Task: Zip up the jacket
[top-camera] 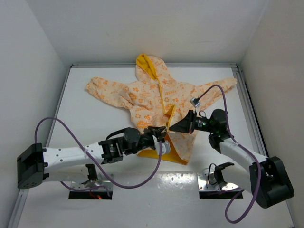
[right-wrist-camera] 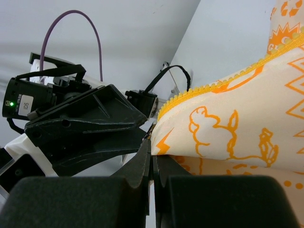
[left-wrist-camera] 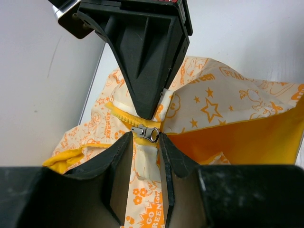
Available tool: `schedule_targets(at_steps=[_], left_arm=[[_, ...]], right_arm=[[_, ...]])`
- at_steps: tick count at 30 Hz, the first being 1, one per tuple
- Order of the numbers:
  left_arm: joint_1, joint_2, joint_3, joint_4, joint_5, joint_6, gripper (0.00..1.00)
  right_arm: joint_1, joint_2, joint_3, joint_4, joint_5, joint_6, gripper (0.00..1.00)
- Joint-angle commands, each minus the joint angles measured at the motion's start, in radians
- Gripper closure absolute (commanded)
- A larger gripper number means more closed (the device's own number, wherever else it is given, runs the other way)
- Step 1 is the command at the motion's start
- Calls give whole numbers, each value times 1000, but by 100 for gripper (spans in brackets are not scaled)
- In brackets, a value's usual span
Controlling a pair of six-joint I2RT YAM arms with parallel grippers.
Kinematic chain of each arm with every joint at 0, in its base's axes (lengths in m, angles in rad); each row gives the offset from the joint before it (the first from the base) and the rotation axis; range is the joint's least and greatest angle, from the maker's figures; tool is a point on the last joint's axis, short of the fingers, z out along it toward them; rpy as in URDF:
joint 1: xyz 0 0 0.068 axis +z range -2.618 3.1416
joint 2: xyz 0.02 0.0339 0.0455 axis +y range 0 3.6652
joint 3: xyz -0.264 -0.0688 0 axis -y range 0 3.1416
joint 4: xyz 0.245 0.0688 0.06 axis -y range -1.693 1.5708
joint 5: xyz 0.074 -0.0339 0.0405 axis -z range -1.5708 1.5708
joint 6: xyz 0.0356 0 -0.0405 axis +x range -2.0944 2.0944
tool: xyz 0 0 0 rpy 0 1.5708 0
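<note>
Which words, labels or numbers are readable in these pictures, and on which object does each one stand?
"GO GREEN": orange print on the cream hooded jacket, left wrist view.
"IDS": white label on a black camera, right wrist view.
Other jacket lettering is too folded or blurred.

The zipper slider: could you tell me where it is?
The zipper slider sits mid-frame in the left wrist view, on the jacket, between the left gripper and right gripper.
</note>
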Motion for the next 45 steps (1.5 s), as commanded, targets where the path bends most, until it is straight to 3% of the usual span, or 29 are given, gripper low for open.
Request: schedule_targets(at_steps=[1,31,37,45], left_arm=[[12,-26,43,18,19,-5,66],[63,-8,90,-24,46,-37,68],[72,-7,99,-33,91,-37,74],[72,-17,99,-64,146,-37,71]], right_arm=[[9,-20,0,58,-15,-29,100],[13,-20,-8,71,-34,-57,100],[14,-20,-11,74,-32,-58,100],[14,-22,-5,75,-32,-55,100]])
